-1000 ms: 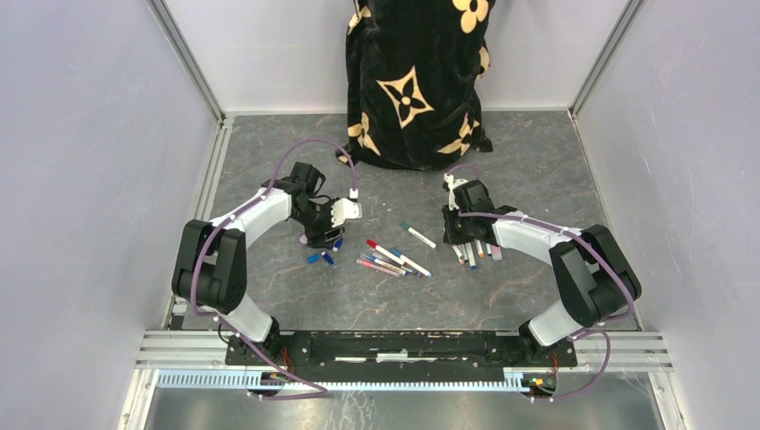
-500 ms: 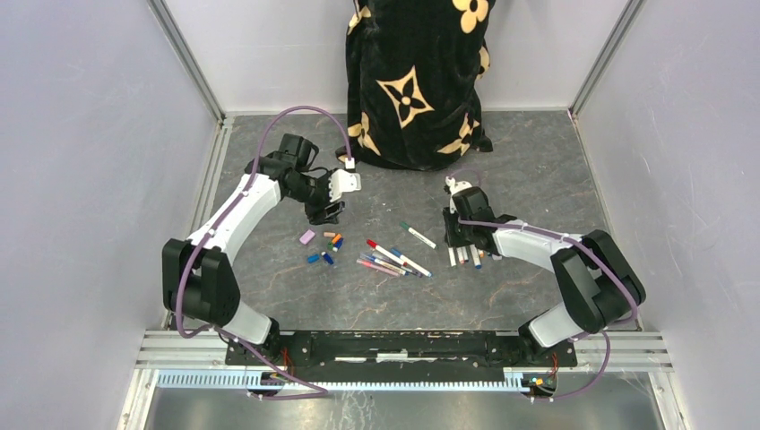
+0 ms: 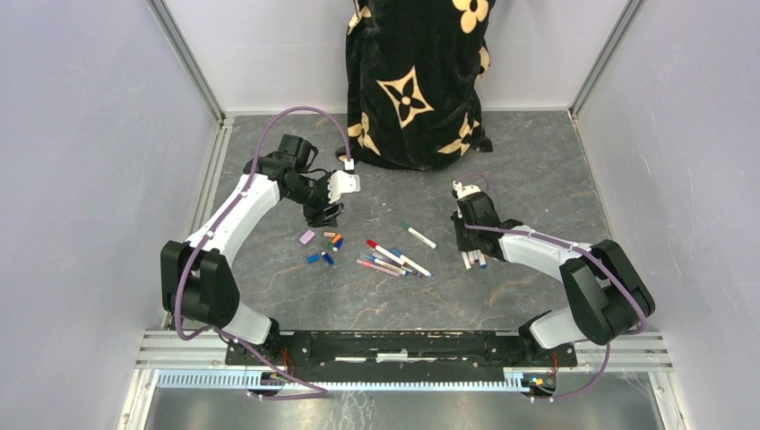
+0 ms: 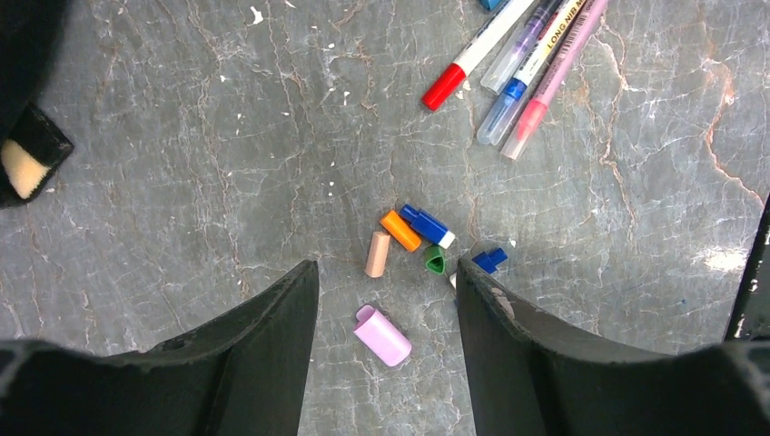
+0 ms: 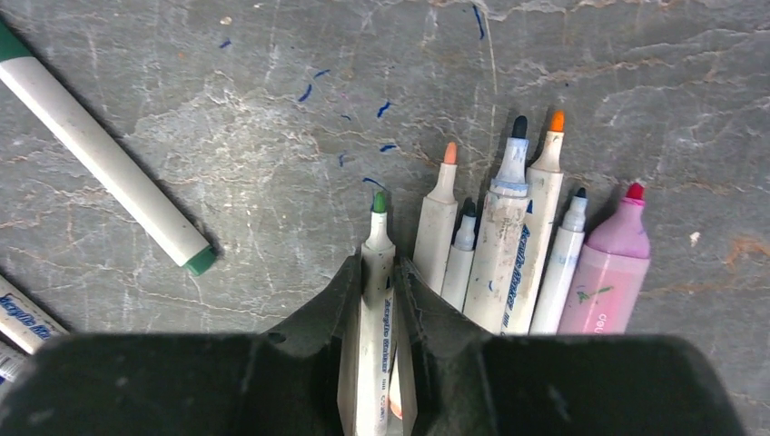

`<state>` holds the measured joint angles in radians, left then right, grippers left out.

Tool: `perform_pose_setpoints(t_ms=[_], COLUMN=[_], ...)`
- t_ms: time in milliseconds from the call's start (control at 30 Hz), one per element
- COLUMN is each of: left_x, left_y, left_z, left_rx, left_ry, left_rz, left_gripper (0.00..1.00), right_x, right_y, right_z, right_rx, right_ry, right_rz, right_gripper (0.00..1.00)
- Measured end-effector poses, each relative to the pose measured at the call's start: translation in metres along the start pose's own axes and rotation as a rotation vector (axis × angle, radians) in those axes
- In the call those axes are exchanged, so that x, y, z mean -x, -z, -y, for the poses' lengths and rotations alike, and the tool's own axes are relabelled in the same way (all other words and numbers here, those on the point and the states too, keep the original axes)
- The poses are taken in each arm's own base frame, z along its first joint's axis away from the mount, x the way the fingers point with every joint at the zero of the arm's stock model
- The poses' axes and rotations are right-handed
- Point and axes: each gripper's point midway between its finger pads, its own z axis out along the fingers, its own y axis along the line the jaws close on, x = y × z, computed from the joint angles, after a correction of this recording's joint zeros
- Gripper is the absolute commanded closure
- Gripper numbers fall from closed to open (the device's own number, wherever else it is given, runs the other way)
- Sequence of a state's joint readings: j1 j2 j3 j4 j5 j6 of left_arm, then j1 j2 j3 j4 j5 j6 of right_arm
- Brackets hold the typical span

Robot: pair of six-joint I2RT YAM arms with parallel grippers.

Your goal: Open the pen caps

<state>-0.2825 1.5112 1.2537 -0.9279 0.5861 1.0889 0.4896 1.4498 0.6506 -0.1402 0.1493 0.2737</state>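
several pen caps [image 4: 400,230], right gripper [image 5: 381,266] clamping green-tipped pen [image 5: 378,229]

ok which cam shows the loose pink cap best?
Left wrist: the pink cap lies close and sharp, whole shape visible. Top external shows the cap only as a small lilac speck. Right wrist doesn't show it.
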Motion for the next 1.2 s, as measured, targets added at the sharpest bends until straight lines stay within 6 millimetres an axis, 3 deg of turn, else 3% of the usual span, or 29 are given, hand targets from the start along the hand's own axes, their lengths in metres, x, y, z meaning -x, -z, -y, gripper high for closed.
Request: perform_pose_setpoints(t_ms=[200, 433, 800, 1000, 1200], left_x=[0.000, 0.005, 0.007, 0.007, 0.016], left_y=[0.001, 0.006, 0.014, 0.021, 0.038], left_z=[0.001, -0.003, -0.002, -0.006, -0.021], left_rx=[-0.005, 0.007, -0.002, 0.016, 0.068], left_ry=[0.005, -0.003, 0.021, 0.069, 0.087], left_rz=[-0.003, 0.003, 0.011, 0.021, 0.051], left_gripper=[0.36, 0.36, 0.33, 0.31, 0.29], right_x=[-0.002, 0.000, 0.051, 0.063, 0.044], right_y=[0.002, 0.009, 0.020, 0.000, -0.018], right_z=[0.006, -0.006, -0.034, -0.071, -0.094], right_rx=[-0.019, 0.054, 0.183, 0.245, 0.271], right_ry=[0.006, 0.002, 0.039, 0.183, 0.308], right_rz=[-0.016, -0.057, 0.017, -0.008, -0.063], right_gripper=[0.61, 0.57, 0.47, 0.48, 0.59])
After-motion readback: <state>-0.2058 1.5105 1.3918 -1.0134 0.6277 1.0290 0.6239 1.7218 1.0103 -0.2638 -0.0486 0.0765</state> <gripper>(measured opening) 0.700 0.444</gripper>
